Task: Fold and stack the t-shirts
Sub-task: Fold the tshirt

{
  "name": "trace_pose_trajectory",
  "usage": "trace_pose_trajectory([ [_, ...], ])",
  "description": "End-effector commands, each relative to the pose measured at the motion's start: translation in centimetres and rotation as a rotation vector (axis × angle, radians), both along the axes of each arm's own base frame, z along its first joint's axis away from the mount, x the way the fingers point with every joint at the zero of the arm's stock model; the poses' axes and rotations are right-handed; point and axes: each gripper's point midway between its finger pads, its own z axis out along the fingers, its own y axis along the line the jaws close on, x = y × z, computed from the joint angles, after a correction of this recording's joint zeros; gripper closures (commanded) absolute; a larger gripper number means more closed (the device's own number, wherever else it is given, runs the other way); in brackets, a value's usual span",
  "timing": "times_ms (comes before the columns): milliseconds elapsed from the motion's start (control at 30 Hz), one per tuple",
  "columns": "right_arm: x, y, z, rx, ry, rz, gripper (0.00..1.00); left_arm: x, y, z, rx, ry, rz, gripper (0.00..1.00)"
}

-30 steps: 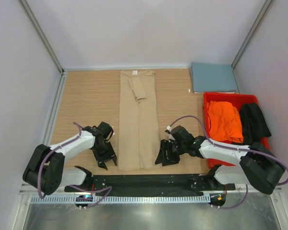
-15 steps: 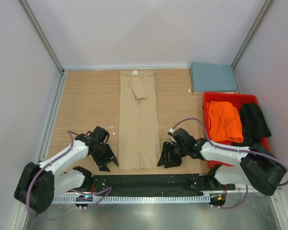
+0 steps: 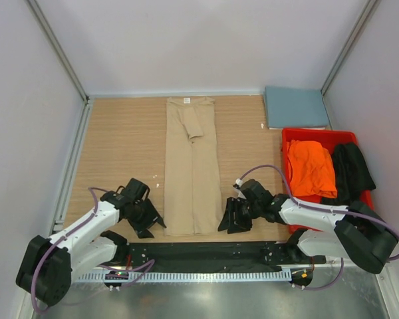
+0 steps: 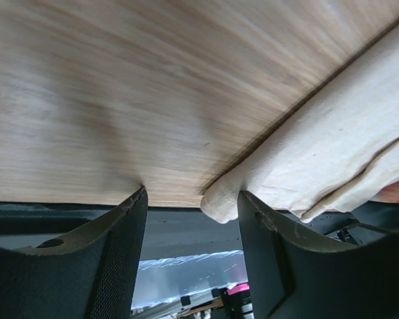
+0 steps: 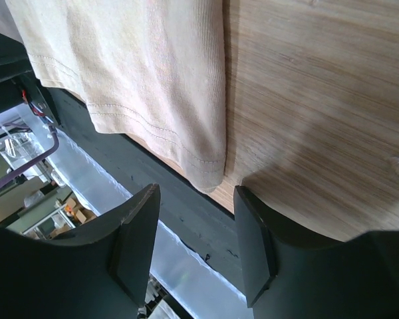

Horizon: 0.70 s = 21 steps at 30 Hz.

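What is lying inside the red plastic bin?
An orange t-shirt and a black t-shirt lie crumpled side by side in the red bin. Anything beneath them is covered.

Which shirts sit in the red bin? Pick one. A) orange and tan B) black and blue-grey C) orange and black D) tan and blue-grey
C: the orange t-shirt and the black t-shirt lie in the red bin; the tan t-shirt and the blue-grey t-shirt lie outside it.
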Motion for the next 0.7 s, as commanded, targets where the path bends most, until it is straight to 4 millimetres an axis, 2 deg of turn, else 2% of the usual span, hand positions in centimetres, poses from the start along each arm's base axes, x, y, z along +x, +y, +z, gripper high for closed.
trace_pose_trajectory([
  [0, -0.3, -0.8, -1.2, -0.040, 0.002, -0.003, 0.46, 1.8, -1.0, 0.2, -0.041, -0.080, -0.014, 0.42],
  [267, -0.5, -0.6, -1.6, -0.042, 0.019, 0.011, 0.46, 1.3, -1.1, -0.2, -0.059, -0.085, -0.034, 0.44],
  [533, -0.6, -0.9, -2.0, -0.053, 0.039, -0.020, 0.47, -0.1, -0.9, -1.1, -0.063, -0.046, -0.052, 0.56],
  [667, -0.8, -1.1, -2.4, -0.066, 0.073, -0.058, 0.48, 0.0, -0.9, -1.1, -0.062, -0.055, -0.065, 0.56],
])
